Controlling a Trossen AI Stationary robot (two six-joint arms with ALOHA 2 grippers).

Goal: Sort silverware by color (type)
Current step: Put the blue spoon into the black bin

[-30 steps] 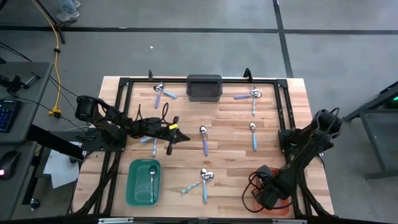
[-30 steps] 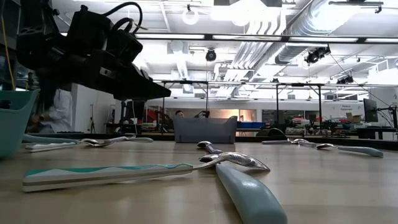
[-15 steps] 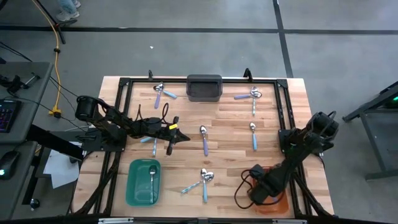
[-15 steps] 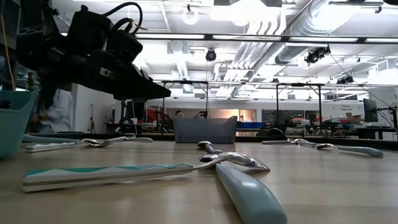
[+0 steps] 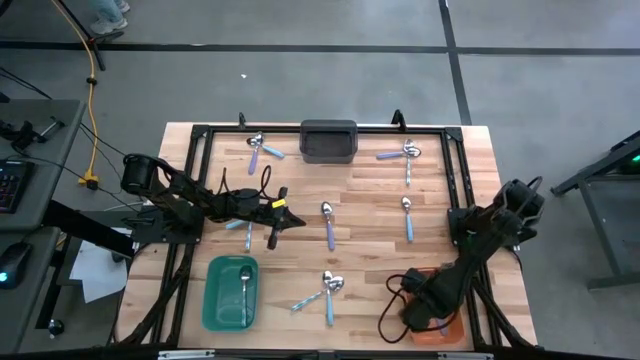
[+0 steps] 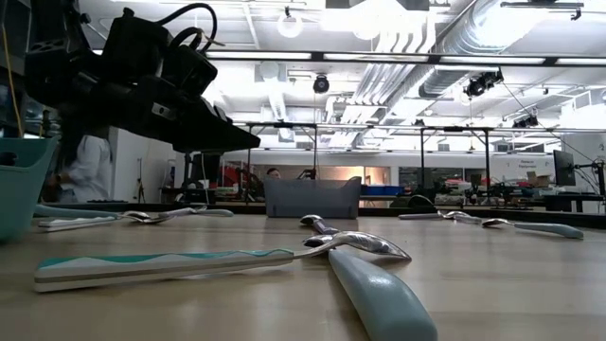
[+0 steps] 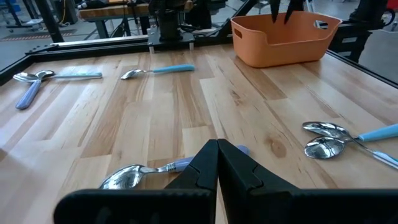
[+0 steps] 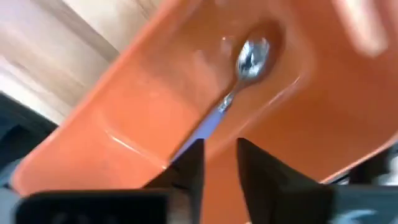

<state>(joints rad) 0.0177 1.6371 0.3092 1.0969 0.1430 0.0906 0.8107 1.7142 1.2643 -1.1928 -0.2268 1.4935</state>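
Observation:
Spoons with metal bowls and coloured handles lie scattered flat on the wooden table: a purple one (image 5: 328, 226), a blue one (image 5: 407, 216), a crossed pair (image 5: 325, 290), more at the far left (image 5: 258, 148) and far right (image 5: 405, 152). My left gripper (image 5: 288, 218) is shut and hovers above the table, its tips (image 7: 217, 149) just short of the purple spoon (image 7: 143, 169). My right gripper (image 8: 217, 155) is open, pointing down into the orange bin (image 5: 445, 325). A purple-handled spoon (image 8: 239, 71) lies on the bin floor, its handle end beside one fingertip.
A teal bin (image 5: 230, 292) at the near left holds one spoon. A grey bin (image 5: 328, 140) stands at the far edge. A black frame (image 5: 200, 135) borders the table. Another spoon (image 5: 245, 232) lies under the left arm. Bare wood lies between the scattered spoons.
My right gripper has shifted slightly toward the table's left over the orange bin, uncovering more of the bin's near right part. My left arm has kept still.

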